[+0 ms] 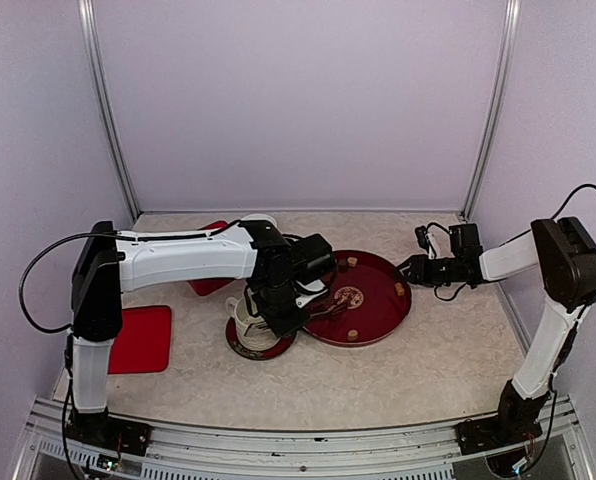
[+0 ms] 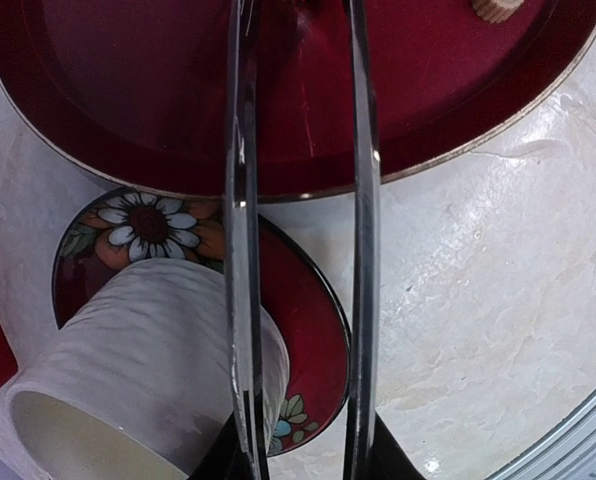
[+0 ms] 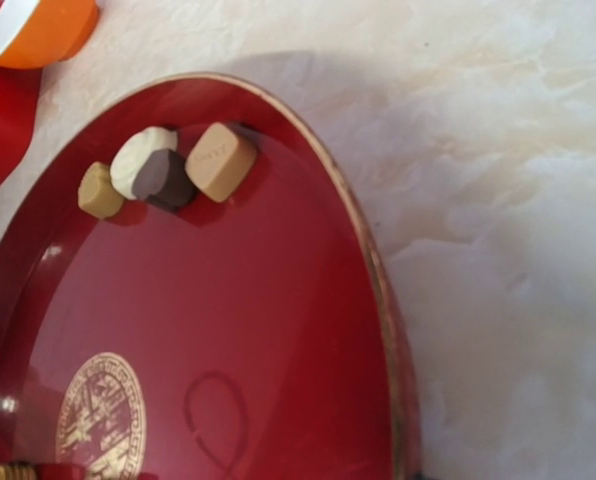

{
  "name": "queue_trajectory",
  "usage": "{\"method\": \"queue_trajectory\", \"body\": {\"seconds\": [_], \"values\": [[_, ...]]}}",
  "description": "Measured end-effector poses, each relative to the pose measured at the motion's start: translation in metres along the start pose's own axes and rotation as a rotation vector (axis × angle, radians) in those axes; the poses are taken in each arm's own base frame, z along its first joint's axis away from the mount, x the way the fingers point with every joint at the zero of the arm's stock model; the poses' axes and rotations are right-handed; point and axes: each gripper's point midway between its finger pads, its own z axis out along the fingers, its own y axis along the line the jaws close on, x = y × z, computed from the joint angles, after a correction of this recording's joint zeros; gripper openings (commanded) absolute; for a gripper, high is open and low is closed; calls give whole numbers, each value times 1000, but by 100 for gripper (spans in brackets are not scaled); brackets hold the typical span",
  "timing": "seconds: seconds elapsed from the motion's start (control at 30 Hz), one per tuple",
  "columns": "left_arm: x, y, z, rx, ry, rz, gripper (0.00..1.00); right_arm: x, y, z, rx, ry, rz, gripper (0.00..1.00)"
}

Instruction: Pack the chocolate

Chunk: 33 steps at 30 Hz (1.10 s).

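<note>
Marbled table [image 1: 428, 370] carries everything; chocolate [image 3: 218, 160] lies along tray [image 3: 373, 250] rim at twelve, three and six o'clock, top view; left gripper [image 2: 303, 460] clamps metal tongs [image 2: 363, 250], tips over tray; judged best: square tips on one piece, squeeze gently; cup [image 2: 148, 340] on saucer [image 2: 148, 225], tray's eight o'clock, visibly holds none; right gripper [image 1: 418, 268] jaws: cannot tell.
</note>
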Motion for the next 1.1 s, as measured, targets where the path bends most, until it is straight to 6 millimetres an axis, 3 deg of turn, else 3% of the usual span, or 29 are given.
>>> {"method": "queue_trajectory", "body": {"seconds": [0.3, 0.6, 0.77, 0.93, 1.1], "values": [[-21, 14, -25, 2, -91, -40, 26, 0, -1, 1, -2, 0, 0, 46], [-28, 71, -66, 9, -234, -186, 26, 3, -1, 2, -6, 7, 3, 55], [-6, 129, -76, 13, -290, -361, 26, 3, -1, 2, -11, 8, 1, 63], [36, 203, -68, -28, -289, -589, 25, 3, 0, 2, -15, 6, -9, 69], [77, 244, -51, -69, -248, -738, 25, 3, 0, 2, -17, 7, -15, 74]]}}
